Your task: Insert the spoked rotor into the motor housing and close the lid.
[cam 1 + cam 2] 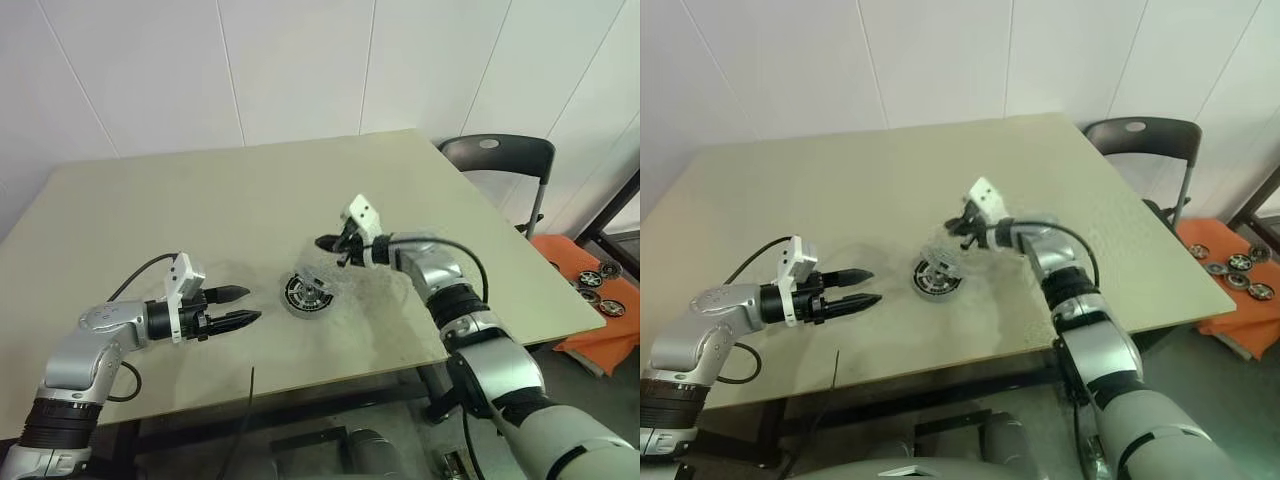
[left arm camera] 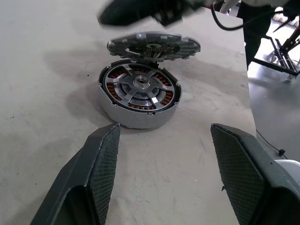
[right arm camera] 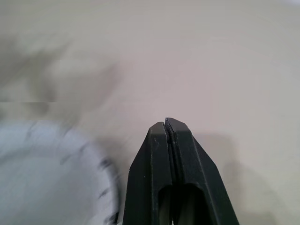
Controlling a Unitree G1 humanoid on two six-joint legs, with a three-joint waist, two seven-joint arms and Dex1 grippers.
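Left wrist view – lid (image 2: pixel 153 45) tilted above motor housing (image 2: pixel 139 96); left gripper (image 2: pixel 173 164) apart, right gripper (image 3: pixel 169 129) together.

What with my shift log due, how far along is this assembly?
Done: the spoked rotor looks seated in the motor housing. In hand: the lid hangs tilted over the housing's far edge, beside the shut right gripper, not gripped. Left: seating the lid flat. The left gripper hovers open nearby.
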